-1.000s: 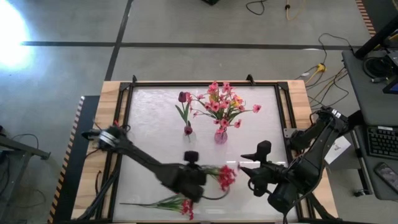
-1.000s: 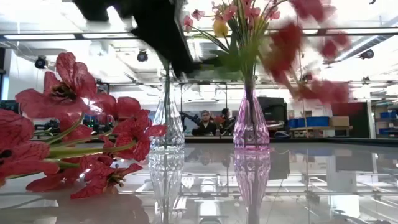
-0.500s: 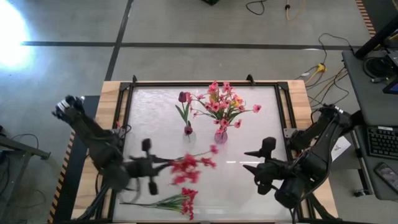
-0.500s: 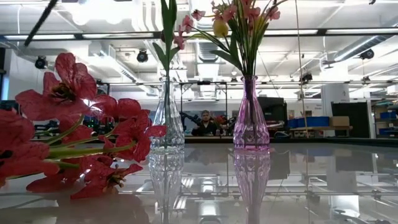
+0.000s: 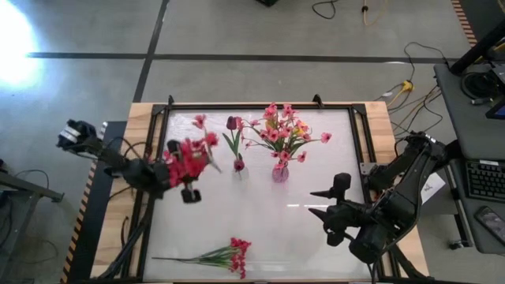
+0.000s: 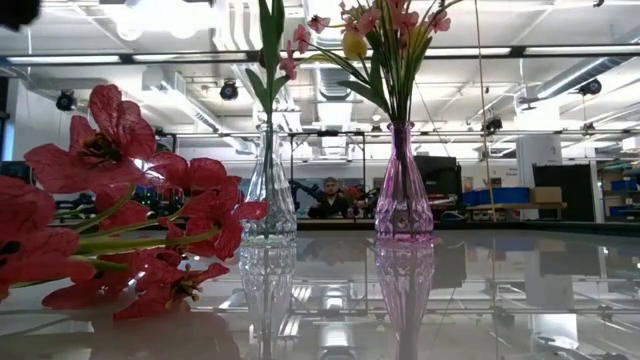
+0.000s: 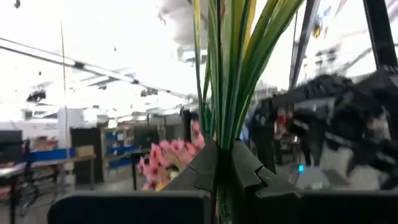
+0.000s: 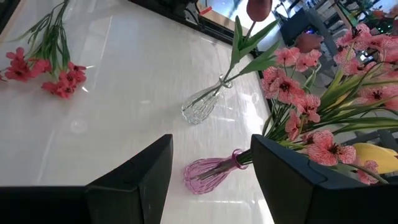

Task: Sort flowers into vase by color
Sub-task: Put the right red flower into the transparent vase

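Note:
My left gripper [image 5: 183, 180] is raised over the table's left side and shut on a spray of red flowers [image 5: 189, 156], whose green stems [image 7: 227, 74] rise past its fingertips. A clear vase [image 5: 238, 166] holds one dark-red flower. Beside it a pink vase [image 5: 280, 172] holds pink and yellow flowers [image 5: 284, 130]. Both stand on their bases at the far middle. Another red spray [image 5: 215, 255] lies flat near the table's front edge. My right gripper [image 5: 319, 203] hovers open at the right, with nothing between its fingers [image 8: 143, 180]. My left gripper pinches the bundle of green stems [image 7: 219, 134] between its two fingers. The fingers slant upward and the stems run on along them, past the tips. The spray is lifted clear of the table, blossoms uppermost.
A dark metal frame [image 5: 158, 118] edges the glossy white tabletop, with wooden borders outside it. Open surface lies between the vases and the lying spray. Beyond the table, a person [image 6: 330, 198] sits far back in the room, and a desk with a keyboard [image 5: 481, 177] stands to the right.
My left gripper has carried the red spray from the table's near middle toward the left and far side, rising. It has tipped from pointing down to pointing upward. The spray has swung from lying sideways to standing up, blossoms on top.

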Controlling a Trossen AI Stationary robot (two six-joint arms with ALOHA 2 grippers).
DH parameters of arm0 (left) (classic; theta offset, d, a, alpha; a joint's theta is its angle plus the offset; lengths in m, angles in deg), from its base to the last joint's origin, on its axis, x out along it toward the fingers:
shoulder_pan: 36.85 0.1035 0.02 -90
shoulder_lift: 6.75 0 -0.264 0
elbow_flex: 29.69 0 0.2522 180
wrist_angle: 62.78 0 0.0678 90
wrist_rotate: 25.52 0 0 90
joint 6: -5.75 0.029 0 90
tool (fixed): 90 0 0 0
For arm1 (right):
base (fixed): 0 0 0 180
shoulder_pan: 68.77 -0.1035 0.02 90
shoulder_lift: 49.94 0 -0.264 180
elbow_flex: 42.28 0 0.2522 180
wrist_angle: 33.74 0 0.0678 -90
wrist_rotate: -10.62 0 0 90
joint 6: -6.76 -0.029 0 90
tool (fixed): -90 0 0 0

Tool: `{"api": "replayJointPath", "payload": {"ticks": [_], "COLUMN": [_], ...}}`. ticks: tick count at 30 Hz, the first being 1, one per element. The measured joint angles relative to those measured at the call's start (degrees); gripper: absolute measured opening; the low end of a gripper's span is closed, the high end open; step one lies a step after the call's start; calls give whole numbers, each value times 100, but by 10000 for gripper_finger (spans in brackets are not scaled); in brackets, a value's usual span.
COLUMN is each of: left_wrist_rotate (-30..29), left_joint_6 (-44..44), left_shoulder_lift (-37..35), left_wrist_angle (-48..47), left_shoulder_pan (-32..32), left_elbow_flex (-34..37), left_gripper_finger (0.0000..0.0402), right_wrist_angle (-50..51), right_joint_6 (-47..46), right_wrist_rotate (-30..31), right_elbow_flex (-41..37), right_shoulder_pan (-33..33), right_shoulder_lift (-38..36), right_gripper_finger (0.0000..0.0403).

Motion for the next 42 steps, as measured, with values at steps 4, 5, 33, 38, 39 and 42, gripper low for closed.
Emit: {"api": "replayJointPath", "payload": {"ticks": [4, 5, 33, 38, 39, 42], "left_wrist_rotate": [1072, 1192, 1224, 1106, 1103, 1106], "left_joint_6": [-902, -1050, -1760, -2130, -2191, -2252], "left_shoulder_lift": [162, 227, 1214, 1266, 1338, 1610], "left_wrist_angle": [-79, -145, 31, 137, 212, 513], "left_shoulder_pan": [1120, 1320, 2007, 2010, 2009, 2009], "left_elbow_flex": [-107, -165, -140, 110, 147, 192], "left_gripper_finger": [0, 0, 0, 0, 0, 0], "right_wrist_angle": [0, 0, 2, 2, 2, 4], "right_joint_6": [17, 14, -93, -94, -93, -83], "right_wrist_rotate": [2, 2, -24, -21, -17, 2], "right_elbow_flex": [0, 0, 0, 0, 0, 0], "right_shoulder_pan": [1, 1, 1, 1, 1, 9], "right_shoulder_lift": [0, 0, 0, 0, 0, 2], "right_gripper_finger": [209, 209, 209, 209, 209, 209]}}
